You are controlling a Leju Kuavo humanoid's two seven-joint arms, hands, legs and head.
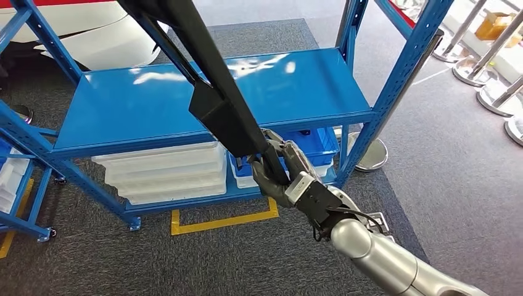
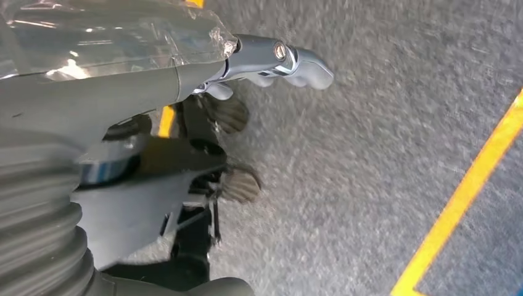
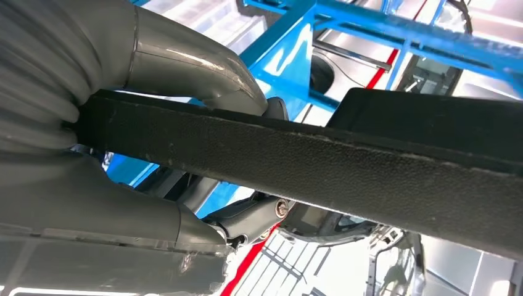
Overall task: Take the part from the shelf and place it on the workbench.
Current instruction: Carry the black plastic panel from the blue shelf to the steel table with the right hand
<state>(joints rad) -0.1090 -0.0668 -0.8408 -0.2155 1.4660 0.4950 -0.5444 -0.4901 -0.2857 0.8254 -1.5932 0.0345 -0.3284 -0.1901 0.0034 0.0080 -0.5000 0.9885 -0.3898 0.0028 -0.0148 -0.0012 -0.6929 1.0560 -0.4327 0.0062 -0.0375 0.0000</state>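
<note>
The right hand point(image 1: 280, 176) grips the lower end of the part point(image 1: 210, 92) — a long black bar with a wider black block partway up it. In the right wrist view its fingers point(image 3: 185, 68) wrap the bar's rough dark surface point(image 3: 345, 160). The part slants up and away from the hand, in the air in front of the shelf point(image 1: 203, 92), crossing its blue middle board and running out of the top of the head view. It touches no board that I can see.

The left hand point(image 2: 203, 129) hangs over grey carpet point(image 2: 370, 154) crossed by a yellow line point(image 2: 462, 197). Its fingers are open and nothing shows in them, though the picture is blurred.

On the lowest board of the shelf, behind the right hand, sits a blue bin point(image 1: 311, 145) on a white tray; what is in it cannot be told. Beside it on the same board lies a stack of white trays point(image 1: 166, 172), nested flat, their contents hidden. Yellow tape point(image 1: 222, 221) marks the floor just in front of the shelf. Past the shelf stand chrome posts point(image 1: 487, 74) on round bases.
</note>
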